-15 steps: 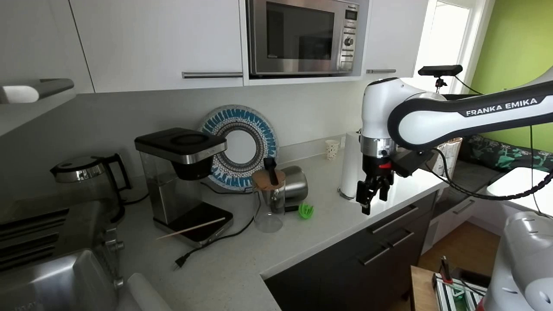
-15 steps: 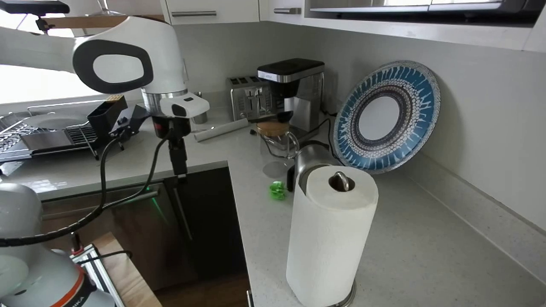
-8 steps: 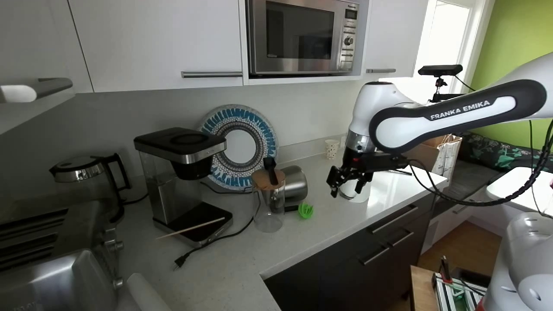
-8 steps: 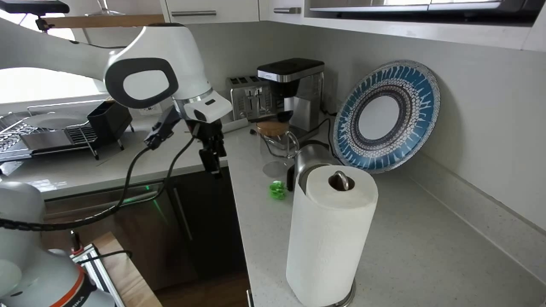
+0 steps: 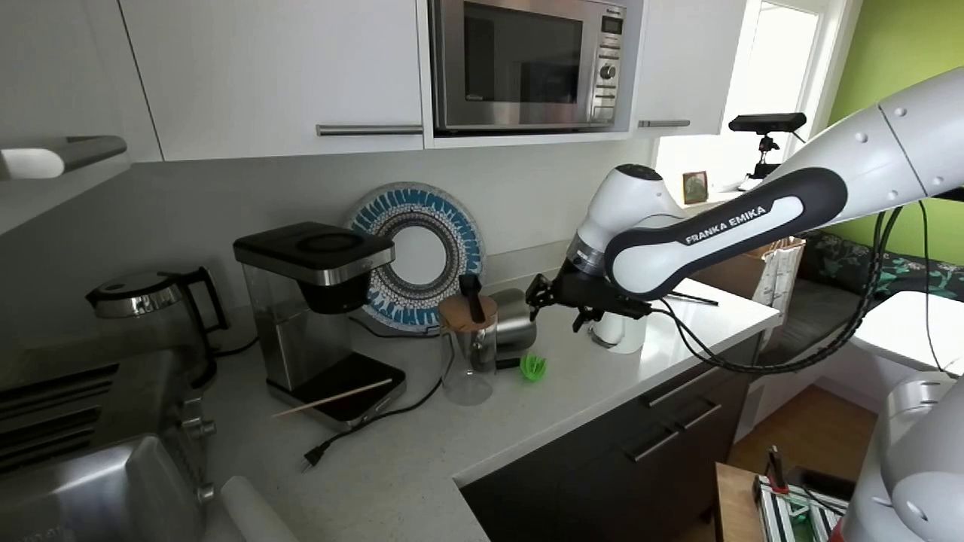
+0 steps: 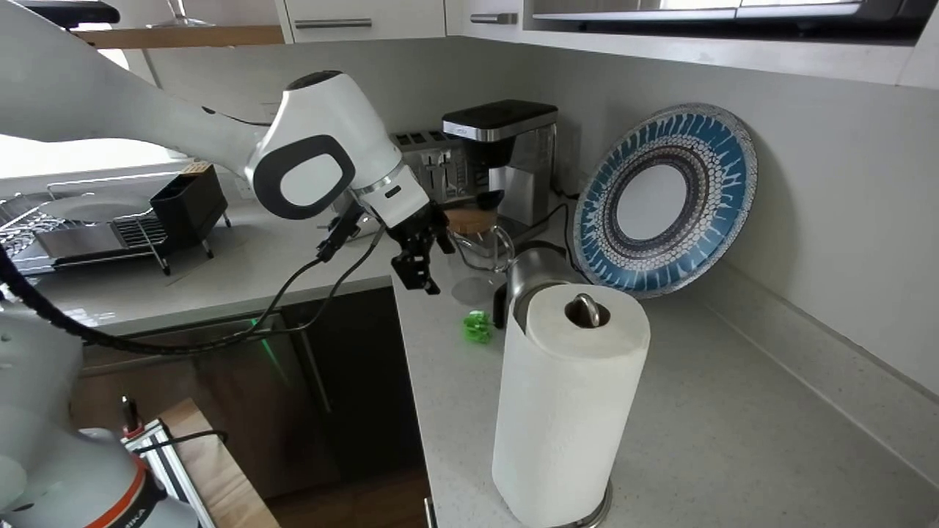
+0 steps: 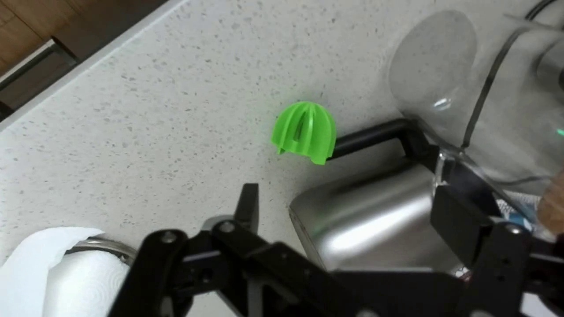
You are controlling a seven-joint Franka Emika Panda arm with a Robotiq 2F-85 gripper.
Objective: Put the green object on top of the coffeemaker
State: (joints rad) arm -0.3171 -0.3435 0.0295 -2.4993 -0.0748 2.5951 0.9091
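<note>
Green object [image 7: 308,134]: small, ribbed, domed; it rests on the countertop [image 5: 422,459], nearer the front edge than the back edge. Touching the black handle [image 7: 370,138] or just beside it, I cannot tell which; that handle belongs to a metal pitcher [image 7: 365,220] that looks to lie on its side

Gripper [image 7: 346,191] stands wide, jaws well apart, holding nothing; it hangs tilted above the countertop. In my wrist view the green object shows past the jaw tips, not between them

Step in hand, as I judge it: the reach, with the grasp not yet made. Next move, I reckon, calls for centring the green object between the jaws, then going down and closing without snagging the black handle. After that I would want a high lift, since a wood-lidded glass vessel [image 5: 468,361] stands between the green object and the coffeemaker [image 5: 301,331], which sits close to the back edge, toward the back corner of the countertop. Its flat overhanging top is my target

Writing: FRANKA EMIKA reads plainly along the arm [image 5: 725,226] in an exterior view. A pale label [image 6: 460,130] on the coffeemaker's upper front is too small for me to read. Microwave [image 5: 527,60] above the back edge carries small lettering, also past reading. Letters on the robot base [image 6: 66,469], partly out of sight, I leave uncalled
</note>
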